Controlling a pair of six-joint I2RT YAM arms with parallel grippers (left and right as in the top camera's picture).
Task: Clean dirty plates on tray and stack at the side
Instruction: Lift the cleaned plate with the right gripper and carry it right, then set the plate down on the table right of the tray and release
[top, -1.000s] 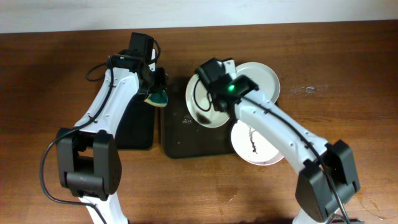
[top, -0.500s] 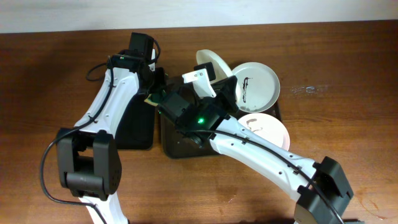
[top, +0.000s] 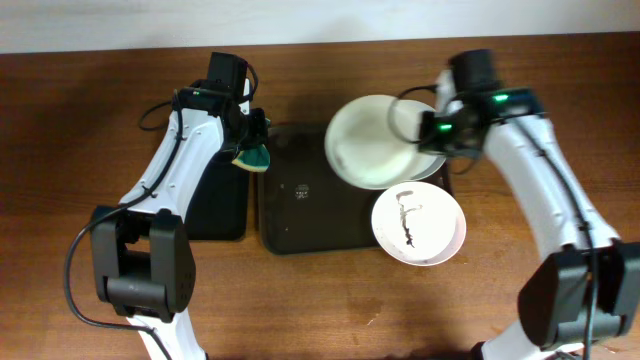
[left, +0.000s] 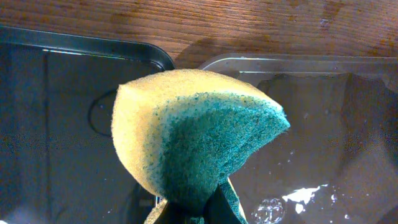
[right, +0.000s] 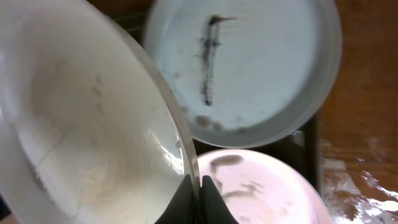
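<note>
Right end effector is clamped on the rim of a plate, tilted above the tray. Left end effector grips the sponge. Plate looks rigid, probably slick and breakable; you should hold it by the rim.

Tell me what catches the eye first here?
The right gripper holds a white plate tilted above the dark tray's far right side. A plate with dark streaks lies at the tray's near right corner, and the left gripper pinches a yellow-green sponge by the tray's left edge.
</note>
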